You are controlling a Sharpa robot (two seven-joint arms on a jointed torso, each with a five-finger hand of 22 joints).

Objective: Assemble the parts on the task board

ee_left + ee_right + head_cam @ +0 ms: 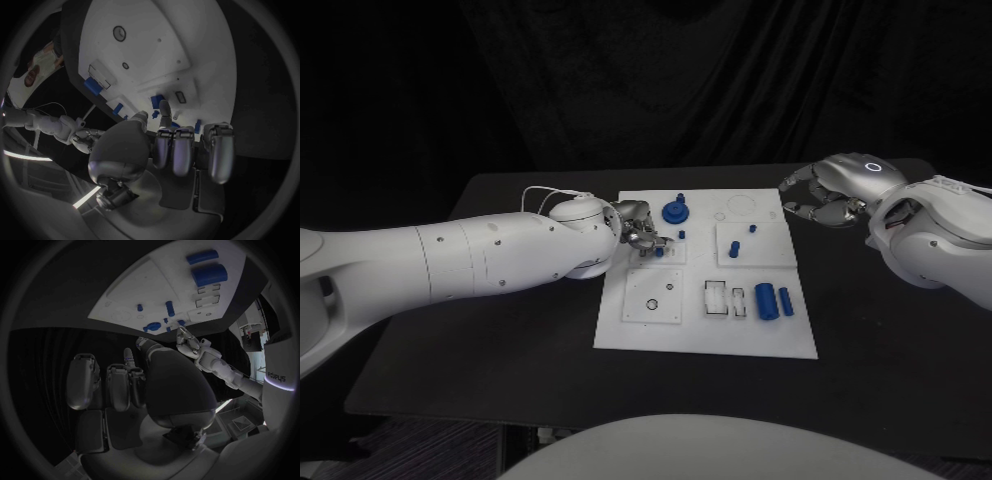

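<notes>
The white task board [711,330] lies mid-table. My left hand [635,228] hovers over its far left part, three fingers curled in, thumb and one finger reaching at a small blue piece [661,251] [157,101]. Whether they pinch it is hidden. A round blue knob [675,212] stands just beyond that hand. My right hand [826,195] hangs off the board's far right corner with its fingers curled in on nothing [156,380]. A thick blue cylinder [766,300] and a thinner one [786,301] lie near the board's right edge. Small blue pegs [734,247] stand mid-board.
The black table [877,330] stretches bare to both sides of the board and in front of it. Two round holes [652,303] mark the board's near left. My left forearm [459,260] crosses the table's left side.
</notes>
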